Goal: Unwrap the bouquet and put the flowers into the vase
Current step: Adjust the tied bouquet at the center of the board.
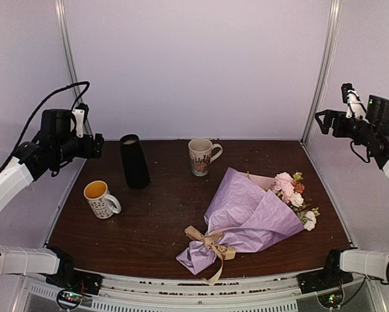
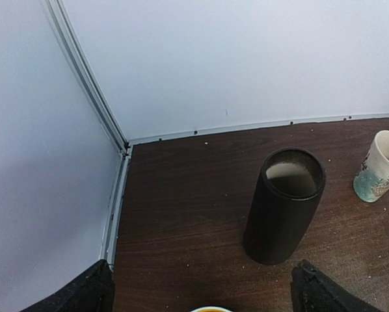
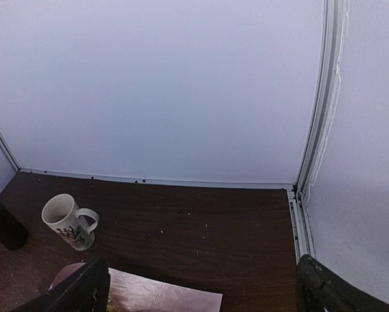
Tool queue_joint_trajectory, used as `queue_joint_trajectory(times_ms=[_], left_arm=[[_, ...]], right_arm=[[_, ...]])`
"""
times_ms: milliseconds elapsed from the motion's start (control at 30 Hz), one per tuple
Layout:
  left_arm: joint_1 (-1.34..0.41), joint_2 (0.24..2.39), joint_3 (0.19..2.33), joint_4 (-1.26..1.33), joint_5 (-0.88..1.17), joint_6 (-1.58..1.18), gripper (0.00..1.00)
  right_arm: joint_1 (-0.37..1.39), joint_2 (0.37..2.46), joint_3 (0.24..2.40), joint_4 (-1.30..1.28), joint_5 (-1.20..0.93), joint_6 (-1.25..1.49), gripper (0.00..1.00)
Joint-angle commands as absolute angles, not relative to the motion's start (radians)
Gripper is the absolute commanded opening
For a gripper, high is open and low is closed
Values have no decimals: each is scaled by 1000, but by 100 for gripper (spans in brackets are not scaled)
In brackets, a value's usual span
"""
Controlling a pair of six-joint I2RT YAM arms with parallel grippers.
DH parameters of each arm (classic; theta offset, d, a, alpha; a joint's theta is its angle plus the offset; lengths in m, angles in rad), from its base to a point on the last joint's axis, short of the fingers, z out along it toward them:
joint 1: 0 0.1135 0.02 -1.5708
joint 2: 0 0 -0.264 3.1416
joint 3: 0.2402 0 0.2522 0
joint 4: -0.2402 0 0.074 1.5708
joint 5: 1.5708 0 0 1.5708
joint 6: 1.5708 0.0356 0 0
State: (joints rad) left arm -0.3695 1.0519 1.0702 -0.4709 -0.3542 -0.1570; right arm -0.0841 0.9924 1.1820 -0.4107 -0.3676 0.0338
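The bouquet (image 1: 250,218) lies on the dark table, right of centre, wrapped in crinkled lilac paper with a tan ribbon bow (image 1: 211,244) at its near end. Its flowers (image 1: 295,192), pink, white and orange-red, poke out toward the right. A corner of the paper (image 3: 162,296) shows in the right wrist view. The vase (image 1: 134,161) (image 2: 284,208), a tall black cylinder, stands upright at the back left. My left gripper (image 1: 97,146) (image 2: 201,286) hovers high at the left, open and holding nothing. My right gripper (image 1: 323,120) (image 3: 204,286) hangs high at the right, open and holding nothing.
A cream patterned mug (image 1: 201,156) (image 2: 380,167) (image 3: 67,222) stands at the back centre. An orange-lined mug (image 1: 100,198) sits near the left edge, in front of the vase. White walls with metal corner posts (image 1: 321,71) enclose the table on three sides.
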Motion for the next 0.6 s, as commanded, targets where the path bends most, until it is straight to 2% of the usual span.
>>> queue_joint_trajectory(times_ms=[0, 233, 567], left_arm=[[-379, 991, 1059, -376, -219, -101, 97], [-686, 1047, 1178, -436, -224, 18, 97], [-1215, 1373, 1320, -462, -173, 90, 95]], right_arm=[[-56, 926, 1142, -492, -382, -64, 100], [-22, 796, 1022, -601, -469, -214, 99], [-32, 652, 752, -481, -493, -216, 97]])
